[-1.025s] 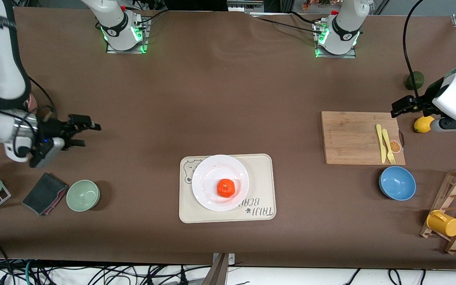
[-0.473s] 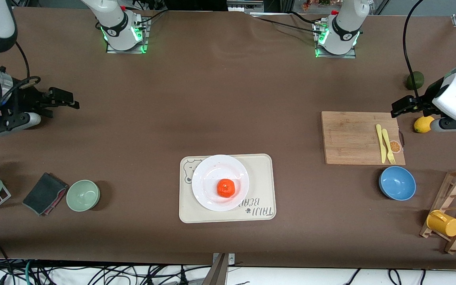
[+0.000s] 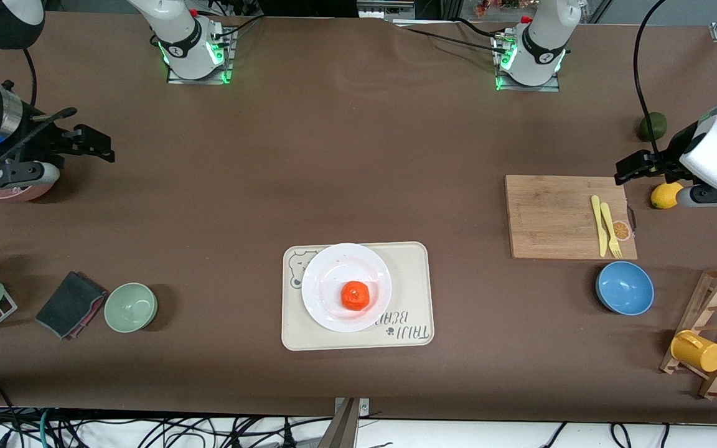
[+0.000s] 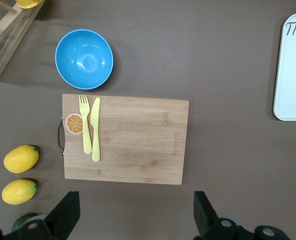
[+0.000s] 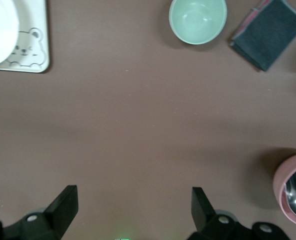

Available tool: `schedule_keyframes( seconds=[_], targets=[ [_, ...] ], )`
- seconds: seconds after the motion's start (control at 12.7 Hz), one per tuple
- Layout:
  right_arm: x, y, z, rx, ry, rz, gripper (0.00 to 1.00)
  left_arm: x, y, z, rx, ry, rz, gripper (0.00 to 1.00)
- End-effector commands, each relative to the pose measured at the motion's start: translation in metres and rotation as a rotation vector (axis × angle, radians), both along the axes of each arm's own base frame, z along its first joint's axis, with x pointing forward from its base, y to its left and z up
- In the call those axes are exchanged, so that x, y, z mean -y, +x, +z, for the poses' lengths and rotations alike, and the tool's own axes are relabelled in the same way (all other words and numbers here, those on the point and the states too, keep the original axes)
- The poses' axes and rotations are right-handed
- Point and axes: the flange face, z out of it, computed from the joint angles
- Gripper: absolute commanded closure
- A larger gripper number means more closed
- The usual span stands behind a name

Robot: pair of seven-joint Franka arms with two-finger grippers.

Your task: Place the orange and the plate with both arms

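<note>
The orange (image 3: 355, 295) lies on the white plate (image 3: 333, 270). The plate rests on a cream bear-print tray (image 3: 411, 261) in the middle of the table, near the front camera. My right gripper (image 3: 100, 146) hangs open and empty over bare table at the right arm's end, well apart from the plate. In the right wrist view the right gripper (image 5: 132, 200) has only tabletop between its fingers, and the plate's rim (image 5: 0, 35) shows at a corner. My left gripper (image 3: 627, 168) waits open beside the cutting board; the left wrist view shows the gripper (image 4: 135, 205) empty.
A cutting board (image 3: 551, 214) carries a yellow knife and fork. Near it are a lemon (image 3: 665, 195), an avocado (image 3: 652, 126), a blue bowl (image 3: 625, 287) and a wooden rack with a yellow mug (image 3: 698, 350). At the right arm's end are a green bowl (image 3: 131, 307), a dark cloth (image 3: 71, 303) and a pink bowl (image 3: 19, 190).
The right arm has swung its open gripper away from the table's middle, toward the right arm's end. A pink bowl now shows beneath it. The left arm, orange and plate have not moved.
</note>
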Motion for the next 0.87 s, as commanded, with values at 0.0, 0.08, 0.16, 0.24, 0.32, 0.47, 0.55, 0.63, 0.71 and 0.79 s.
schedule_keyframes(
  seconds=[0.0, 0.08, 0.16, 0.24, 0.32, 0.47, 0.55, 0.63, 0.71, 0.79],
  targets=[
    [0.011, 0.0, 0.004, -0.004, -0.019, -0.028, 0.0, 0.001, 0.0, 0.005, -0.004, -0.009, -0.003, 0.0],
    [0.016, 0.001, 0.005, -0.006, -0.014, -0.033, 0.0, 0.001, 0.0, 0.005, -0.004, -0.009, -0.003, 0.0],
    [0.018, 0.002, 0.013, 0.01, -0.013, -0.04, 0.0, 0.001, 0.0, 0.005, -0.004, -0.009, -0.003, 0.0],
    [0.018, 0.003, 0.016, 0.017, -0.011, -0.04, 0.0, 0.001, 0.0, 0.005, -0.002, -0.009, -0.003, 0.0],
    [0.016, 0.003, 0.019, 0.021, -0.013, -0.043, 0.0, 0.001, 0.0, 0.005, -0.004, -0.009, -0.003, 0.0],
    [0.017, 0.002, 0.019, 0.021, -0.018, -0.045, 0.0, 0.001, 0.0, 0.005, -0.004, -0.009, -0.003, 0.0],
    [0.019, 0.002, 0.019, 0.02, -0.014, -0.052, 0.0, 0.001, 0.0, 0.005, -0.004, -0.009, -0.005, 0.0],
    [0.02, 0.001, 0.019, 0.012, -0.013, -0.053, 0.0, 0.001, 0.0, 0.004, -0.005, -0.009, -0.005, 0.0],
    [0.018, 0.0, 0.02, 0.008, -0.021, -0.051, 0.0, 0.001, 0.0, 0.005, -0.004, -0.009, -0.003, 0.0],
    [0.014, 0.0, 0.02, 0.008, -0.022, -0.043, 0.0, 0.001, 0.0, 0.005, -0.004, -0.009, -0.003, 0.0]
  ],
)
